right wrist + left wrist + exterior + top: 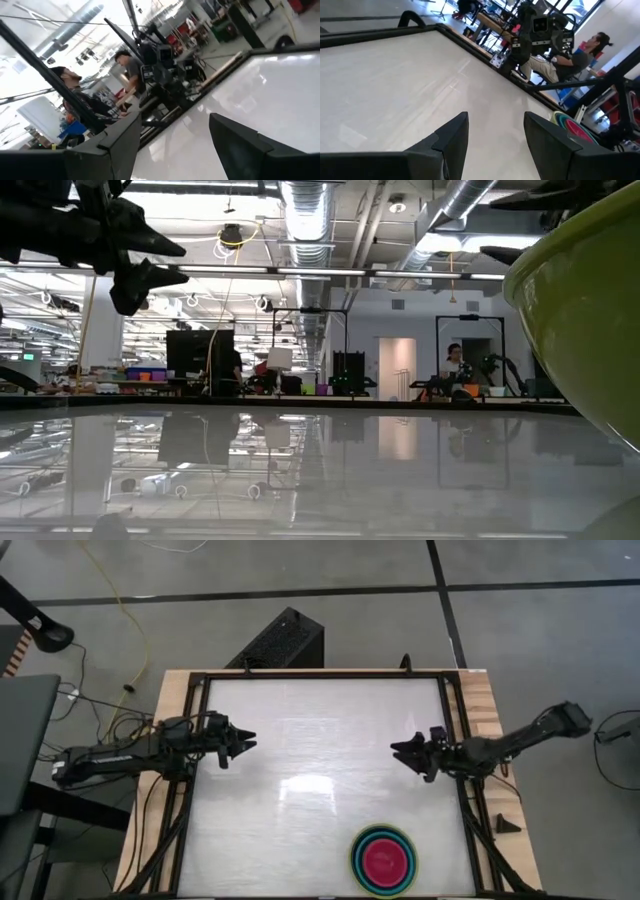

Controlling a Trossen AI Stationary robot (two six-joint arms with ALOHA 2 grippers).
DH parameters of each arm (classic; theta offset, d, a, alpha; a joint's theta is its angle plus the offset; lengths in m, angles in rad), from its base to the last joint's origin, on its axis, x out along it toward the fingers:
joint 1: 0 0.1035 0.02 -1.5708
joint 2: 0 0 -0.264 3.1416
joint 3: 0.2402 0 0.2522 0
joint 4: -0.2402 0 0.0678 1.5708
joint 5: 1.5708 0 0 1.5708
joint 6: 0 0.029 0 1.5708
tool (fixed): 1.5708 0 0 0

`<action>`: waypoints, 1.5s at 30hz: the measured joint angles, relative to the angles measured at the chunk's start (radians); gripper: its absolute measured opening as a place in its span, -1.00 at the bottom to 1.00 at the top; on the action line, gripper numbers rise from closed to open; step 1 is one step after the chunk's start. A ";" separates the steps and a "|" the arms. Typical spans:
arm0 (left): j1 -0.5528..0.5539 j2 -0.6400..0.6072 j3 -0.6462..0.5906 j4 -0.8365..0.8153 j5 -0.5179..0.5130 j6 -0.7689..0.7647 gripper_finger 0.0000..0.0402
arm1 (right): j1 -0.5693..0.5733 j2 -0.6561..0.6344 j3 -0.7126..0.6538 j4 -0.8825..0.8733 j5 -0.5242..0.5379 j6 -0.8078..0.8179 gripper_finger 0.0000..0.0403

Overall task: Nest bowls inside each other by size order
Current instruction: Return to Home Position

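Observation:
The bowls stand nested in one stack [383, 860] on the white table near its near edge, right of the middle: the magenta-pink bowl [384, 859] innermost, green and teal rims around it, an olive-green rim outermost. The stack's olive-green wall [590, 330] fills the right of the low view, and the stack shows in the left wrist view [572, 126]. My left gripper [247, 739] hovers open and empty at the table's left side. My right gripper [398, 749] hovers open and empty at the table's right side. Both are far from the stack.
A black frame [447, 700] runs around the white table top. A black box [278, 640] stands on the floor behind the far edge. People sit at desks in the room beyond, as the left wrist view [580, 55] shows.

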 joint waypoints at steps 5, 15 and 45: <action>-0.017 0.000 0.000 0.011 -0.040 0.014 -0.10 | 0.001 -0.078 0.001 -0.022 0.028 -0.086 0.28; -0.038 0.000 0.000 0.008 -0.113 0.039 -0.10 | 0.008 -0.318 0.001 -0.169 0.121 -0.245 0.18; -0.096 0.000 -0.195 0.140 -0.257 -0.020 -0.34 | 0.001 -0.563 0.004 -0.899 0.133 0.122 0.14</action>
